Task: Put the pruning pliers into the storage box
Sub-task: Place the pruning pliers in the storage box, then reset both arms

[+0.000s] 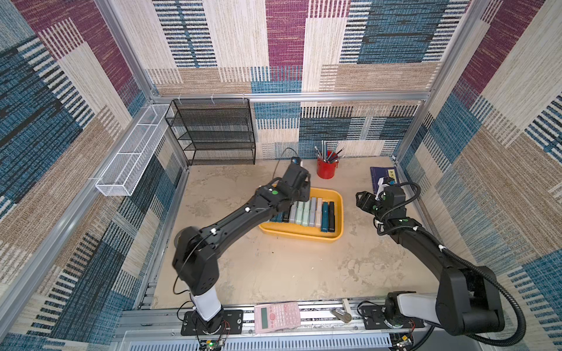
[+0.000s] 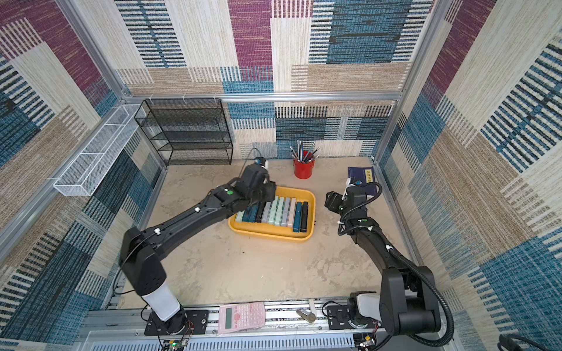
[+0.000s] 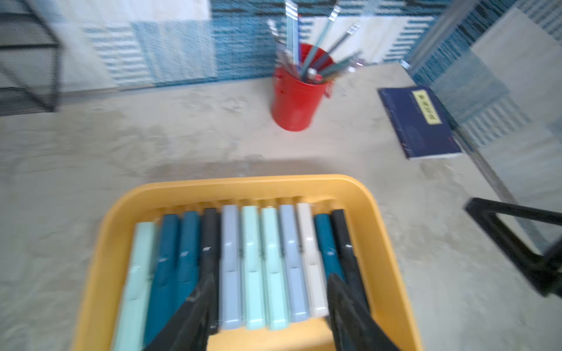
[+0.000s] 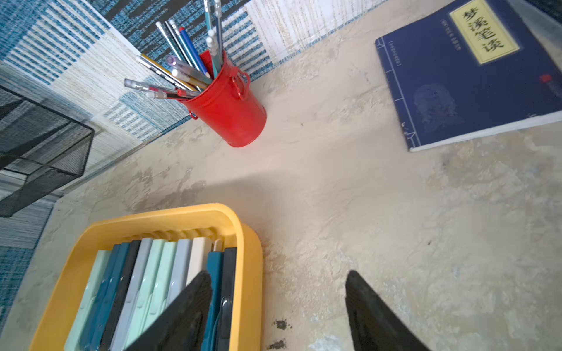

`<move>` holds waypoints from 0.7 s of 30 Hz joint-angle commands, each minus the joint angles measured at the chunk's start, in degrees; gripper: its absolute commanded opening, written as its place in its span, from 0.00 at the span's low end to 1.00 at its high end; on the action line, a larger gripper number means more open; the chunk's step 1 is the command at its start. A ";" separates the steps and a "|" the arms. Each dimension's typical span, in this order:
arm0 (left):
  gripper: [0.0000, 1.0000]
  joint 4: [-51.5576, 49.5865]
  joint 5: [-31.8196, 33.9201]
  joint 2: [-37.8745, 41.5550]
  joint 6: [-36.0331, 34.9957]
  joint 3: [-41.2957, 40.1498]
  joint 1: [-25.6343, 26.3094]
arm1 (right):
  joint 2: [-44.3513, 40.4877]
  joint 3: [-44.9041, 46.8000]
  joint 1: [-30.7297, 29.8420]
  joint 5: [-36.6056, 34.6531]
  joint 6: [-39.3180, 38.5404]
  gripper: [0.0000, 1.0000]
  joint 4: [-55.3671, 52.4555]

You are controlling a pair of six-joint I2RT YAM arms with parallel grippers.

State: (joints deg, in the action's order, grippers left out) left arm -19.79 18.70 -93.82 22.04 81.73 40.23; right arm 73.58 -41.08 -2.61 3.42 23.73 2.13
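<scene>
A yellow label [image 4: 483, 30] on the dark blue book [image 4: 456, 91] reads 梦溪笔谈, set vertically. The pink calculator [image 1: 276, 316] has key markings too small to read.

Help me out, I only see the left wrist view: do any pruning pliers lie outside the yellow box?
Observer: None that I can see; in both top views all the pruning pliers lie in the storage box.
Operator: Where is the right gripper?
Observer: The right gripper hangs open and empty beside the box, on the side of the dark blue book.
Operator: Anything near the arm bases?
Observer: A pink calculator lies on the front rail between them.
</scene>
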 commanded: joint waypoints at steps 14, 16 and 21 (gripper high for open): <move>0.84 42.61 35.93 27.25 -19.45 -53.73 -18.30 | -3.91 24.27 -0.01 -30.28 -18.52 0.99 46.40; 0.85 44.62 36.19 26.33 -20.59 -55.35 -19.45 | -1.89 26.32 -0.02 -30.32 -18.45 0.99 50.42; 0.85 60.54 30.18 20.80 -24.78 -62.14 -23.53 | 3.53 29.33 -0.02 -28.33 -20.27 0.99 60.99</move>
State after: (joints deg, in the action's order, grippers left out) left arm 27.57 51.88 -70.81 1.56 22.44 18.31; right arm 75.66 -12.12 -2.61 -24.64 5.74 52.49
